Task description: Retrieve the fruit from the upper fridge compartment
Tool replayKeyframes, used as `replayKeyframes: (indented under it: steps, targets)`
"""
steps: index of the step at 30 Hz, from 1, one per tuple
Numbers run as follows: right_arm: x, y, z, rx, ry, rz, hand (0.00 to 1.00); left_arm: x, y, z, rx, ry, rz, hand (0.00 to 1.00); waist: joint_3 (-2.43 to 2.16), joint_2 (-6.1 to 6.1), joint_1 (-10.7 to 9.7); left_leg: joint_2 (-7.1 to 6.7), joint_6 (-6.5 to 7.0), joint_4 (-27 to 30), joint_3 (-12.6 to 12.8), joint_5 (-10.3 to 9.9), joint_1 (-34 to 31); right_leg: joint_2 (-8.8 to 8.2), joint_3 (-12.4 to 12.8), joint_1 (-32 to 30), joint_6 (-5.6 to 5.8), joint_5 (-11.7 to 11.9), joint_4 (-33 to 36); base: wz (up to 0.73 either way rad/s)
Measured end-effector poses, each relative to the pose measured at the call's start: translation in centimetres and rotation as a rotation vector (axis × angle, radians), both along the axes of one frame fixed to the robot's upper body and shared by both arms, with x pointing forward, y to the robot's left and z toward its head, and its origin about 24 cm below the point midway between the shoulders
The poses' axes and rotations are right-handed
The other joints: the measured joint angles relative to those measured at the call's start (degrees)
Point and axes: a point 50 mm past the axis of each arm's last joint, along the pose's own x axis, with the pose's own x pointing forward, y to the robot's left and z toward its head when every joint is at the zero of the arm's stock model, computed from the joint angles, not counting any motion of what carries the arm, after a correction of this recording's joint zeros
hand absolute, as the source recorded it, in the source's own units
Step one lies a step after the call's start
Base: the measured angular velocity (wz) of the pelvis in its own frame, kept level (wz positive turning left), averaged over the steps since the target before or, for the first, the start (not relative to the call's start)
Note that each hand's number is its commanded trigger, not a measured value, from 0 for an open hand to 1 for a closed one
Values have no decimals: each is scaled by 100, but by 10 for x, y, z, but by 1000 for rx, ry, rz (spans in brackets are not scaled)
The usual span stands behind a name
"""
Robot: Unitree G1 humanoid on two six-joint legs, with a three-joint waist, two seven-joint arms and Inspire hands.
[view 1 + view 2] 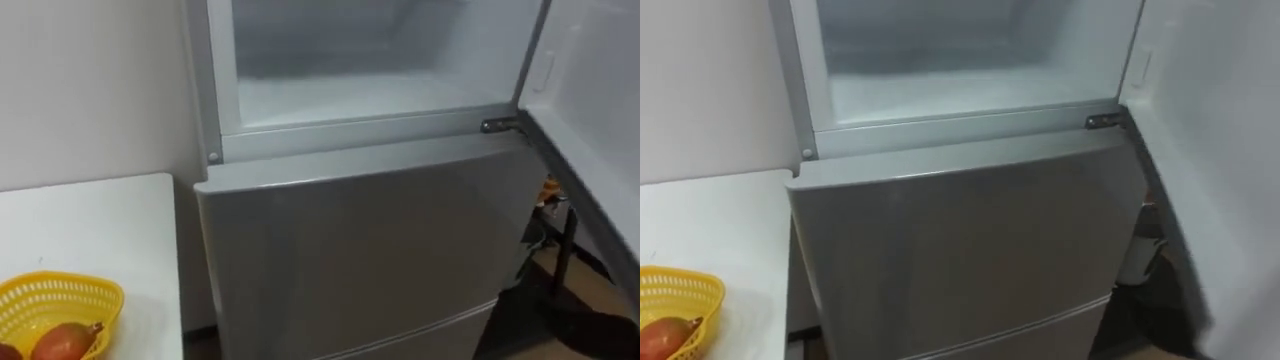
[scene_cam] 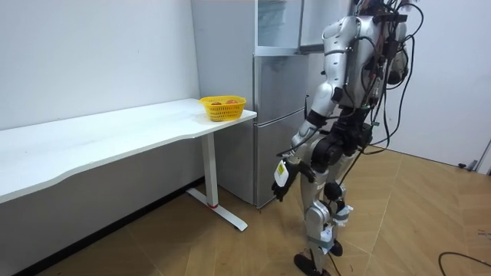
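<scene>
The grey fridge (image 1: 370,250) stands right before me, and its upper compartment (image 1: 370,60) is open. Inside I see a bare white shelf and frosted walls, with nothing on them. The upper door (image 1: 590,90) is swung out to my right. In the room view I stand facing the fridge (image 2: 276,115). My left hand (image 2: 285,170) hangs low beside my thigh, away from the fridge.
A white table (image 1: 90,230) adjoins the fridge on my left. A yellow basket (image 1: 60,295) at its near end holds a reddish-orange fruit (image 1: 65,342). The open door's edge reaches towards me on the right. Wooden floor lies behind me.
</scene>
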Motion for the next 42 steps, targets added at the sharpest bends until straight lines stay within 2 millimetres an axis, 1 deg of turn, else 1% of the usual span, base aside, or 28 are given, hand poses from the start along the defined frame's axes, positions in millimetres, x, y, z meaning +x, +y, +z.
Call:
replayKeyframes:
  steps: [1,2,3,5,6,7,8,9,11,12,14,15,18,22,23,24,26,29,31,32,33,34,35,38,39,40,41,42]
  targets:
    - [0,3,7,-29,-34,9,0,1,1,1,4,0,-6,0,-30,3,8,7,-14,0,0,10,0,3,-18,15,-23,13,-20,16]
    - [0,9,20,-83,-95,34,0,3,5,2,15,0,-20,0,-51,-43,13,29,-27,-1,-1,25,22,13,-43,79,-54,31,-77,16]
    - [0,12,24,-110,-121,48,0,4,6,3,19,0,-27,0,-63,-68,40,43,-33,-2,1,30,51,26,-60,116,-66,38,-118,15]
    - [-4,34,43,-221,-255,169,0,7,9,4,31,-5,-42,0,-86,-127,255,103,-38,-8,-7,30,132,85,-97,317,-104,80,-315,10]
    - [-5,42,49,-250,-296,209,0,9,8,4,34,-6,-50,0,-86,-126,283,112,-42,-5,-18,33,152,90,-134,380,-103,89,-377,29]
    - [-5,55,58,-296,-367,283,0,10,7,4,39,-6,-63,0,-77,-104,288,122,-44,-6,-59,34,206,93,-216,479,-94,102,-492,50]
    - [-6,66,63,-345,-415,345,0,11,7,4,42,-6,-75,0,-90,-106,311,122,-46,-5,-96,35,234,99,-267,583,-79,107,-593,56]
    - [-6,70,64,-359,-427,374,0,12,7,4,43,-7,-78,0,-93,-110,337,120,-46,-8,-113,35,252,94,-312,637,-72,105,-632,54]
    - [-9,79,64,-417,-433,444,0,15,6,4,41,-12,-87,0,-89,-111,548,108,-50,-33,-141,30,297,70,-433,780,-42,110,-750,40]
    - [-9,83,62,-421,-422,471,0,16,4,3,37,-13,-89,0,-86,-103,614,101,-50,-59,-142,30,298,58,-480,809,-22,124,-796,24]
    - [-9,88,58,-425,-403,511,0,17,3,3,34,-14,-94,0,-74,-88,628,87,-49,-120,-147,30,300,36,-538,813,-6,134,-802,14]
    - [-9,91,56,-431,-390,533,0,17,1,2,31,-15,-94,0,-59,-65,655,78,-46,-146,-145,28,312,24,-546,822,3,140,-802,4]
    - [-8,92,52,-438,-367,558,0,18,0,1,36,-17,-99,0,-38,-37,662,70,-41,-216,-141,27,376,4,-594,890,14,144,-804,0]
    - [-8,93,52,-446,-356,572,0,17,-1,1,38,-14,-97,0,-23,-15,649,70,-41,-231,-138,27,390,7,-595,906,17,141,-808,-1]
    - [-8,93,51,-440,-356,578,0,16,-1,1,38,-13,-100,0,-20,-9,610,70,-40,-231,-140,27,383,3,-612,911,20,138,-814,4]
    - [-8,93,51,-438,-355,580,0,16,-1,1,38,-11,-101,0,-14,2,597,69,-39,-231,-143,26,381,-1,-626,917,23,135,-819,6]
    - [-7,91,47,-432,-334,576,0,14,-3,0,38,-5,-106,0,-23,34,582,67,-28,-232,-143,19,382,-6,-633,928,30,123,-820,2]
    - [-4,86,36,-423,-283,565,0,14,-5,-1,35,5,-119,0,-59,90,588,65,-28,-290,-126,19,398,-4,-617,927,36,116,-816,-1]
    - [0,81,32,-420,-257,547,0,12,-7,-2,29,16,-117,0,-86,127,546,59,-27,-293,-126,19,406,0,-580,919,39,115,-811,-2]
    - [1,73,28,-414,-236,514,0,9,-8,-4,26,28,-107,0,-94,145,543,53,-27,-287,-130,19,413,-3,-575,945,43,112,-813,4]
    - [1,69,25,-411,-227,493,0,7,-8,-4,26,32,-99,0,-92,149,542,51,-27,-286,-130,19,438,-5,-575,965,48,108,-816,5]
    - [1,61,22,-400,-210,448,0,5,-7,-4,25,38,-82,0,-106,133,528,45,-27,-287,-129,19,478,-11,-575,975,57,93,-814,0]
    - [0,51,19,-396,-200,402,0,2,-7,-5,24,47,-65,0,-104,141,518,43,-27,-288,-125,19,479,-16,-576,980,60,87,-820,0]
    - [-2,30,18,-372,-212,291,0,-10,-10,-7,18,77,-48,0,-108,154,396,41,-27,-287,-124,19,494,-17,-579,979,61,89,-896,0]
    - [-4,19,16,-350,-220,230,0,-12,-13,-8,11,85,-34,0,-128,160,360,41,-27,-288,-126,19,503,-14,-580,991,62,89,-906,0]
    - [-5,14,15,-338,-225,197,0,-14,-13,-9,10,90,-25,0,-133,171,353,41,-27,-289,-126,19,509,-13,-578,998,63,87,-909,0]
    - [-6,4,12,-302,-231,136,0,-20,-13,-9,12,103,-9,0,-155,185,309,41,-27,-288,-125,19,520,-12,-578,1001,62,82,-906,0]
    - [-7,-7,9,-255,-240,82,0,-22,-11,-9,12,102,11,0,-156,190,264,42,-27,-288,-121,19,530,-10,-573,1005,61,79,-904,-5]
